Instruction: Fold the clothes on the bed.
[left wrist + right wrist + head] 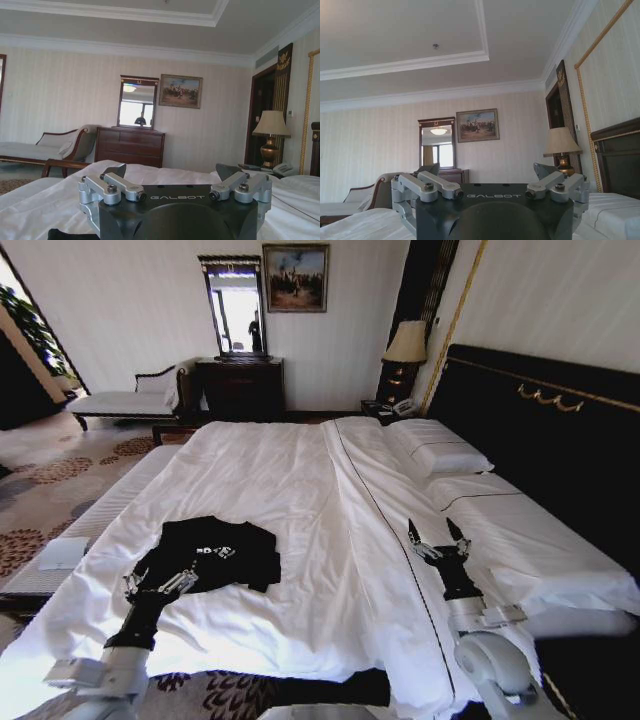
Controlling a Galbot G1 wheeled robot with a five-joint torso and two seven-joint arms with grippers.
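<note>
My left gripper point(158, 583) sits with fingers spread wide at the near edge of the black T-shirt point(215, 552), which lies flat just ahead of it on the bed point(300, 480). My right gripper point(437, 537) hovers wide open, well apart over the white duvet point(330, 570)

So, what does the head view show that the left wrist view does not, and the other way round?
Head view alone: the "FREE!" lettering on the black T-shirt, the pillows, the right gripper open above the white duvet. Left wrist view alone: the ceiling. Both share the open left gripper at the T-shirt, the mirror, painting, dresser and lamp.
</note>
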